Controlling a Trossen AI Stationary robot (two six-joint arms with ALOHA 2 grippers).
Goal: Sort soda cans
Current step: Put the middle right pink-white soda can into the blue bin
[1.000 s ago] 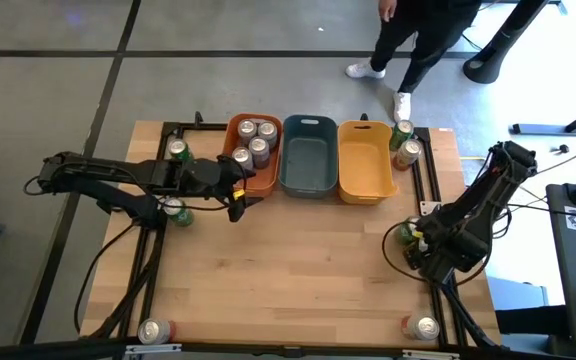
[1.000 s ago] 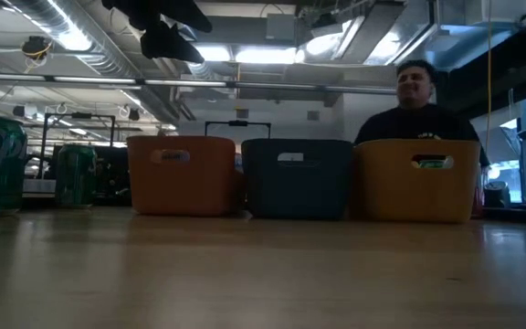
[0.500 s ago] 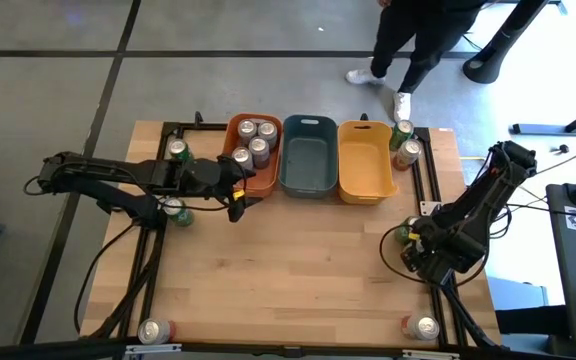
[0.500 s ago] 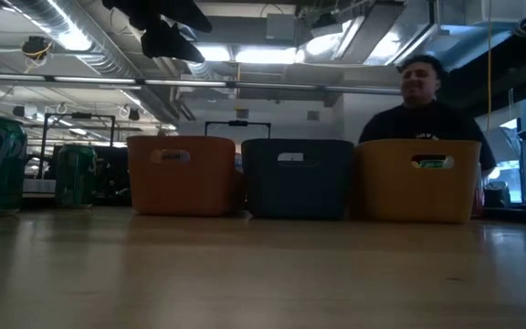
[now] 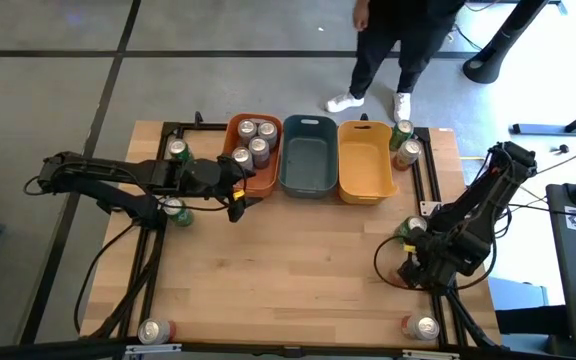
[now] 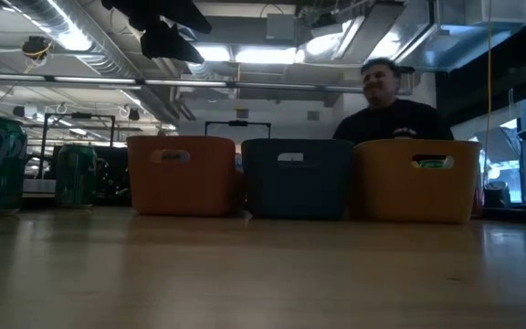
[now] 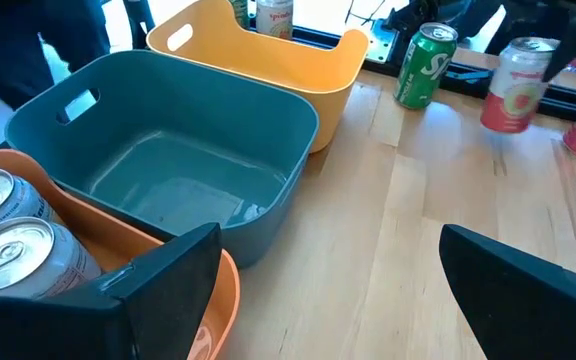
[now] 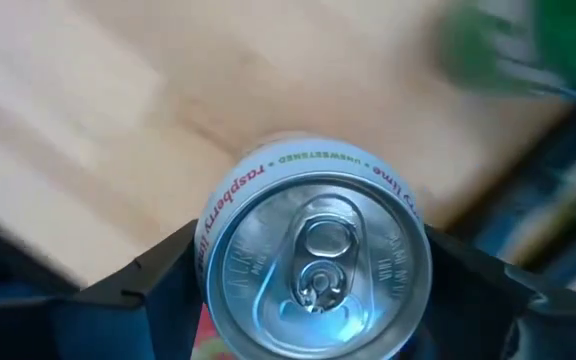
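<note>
At the table's right edge, the right gripper (image 8: 313, 300) has just clamped a raspberry-lime can (image 8: 313, 262) and lifted it for sorting; the left gripper (image 7: 318, 290) hovers open-jawed by the orange bin (image 5: 265, 178).

Three bins (image 5: 308, 157) side by side at table's (image 5: 298, 270) back; cans (image 5: 252, 140) in the left one

wooden table (image 5: 298, 260), bins and cans on it.

three bins in a row at the far edge: orange bin (image 5: 264, 180) with cans inside, blue bin (image 5: 308, 185), yellow bin (image 5: 365, 190). two cans (image 5: 404, 143) just right of the yellow bin. green can (image 5: 176, 150) left of the orange bin, another (image 5: 175, 210) nearer. one can at each near corner: left (image 5: 151, 331), right (image 5: 424, 327). green can (image 5: 409, 229) at the right edge.
</note>
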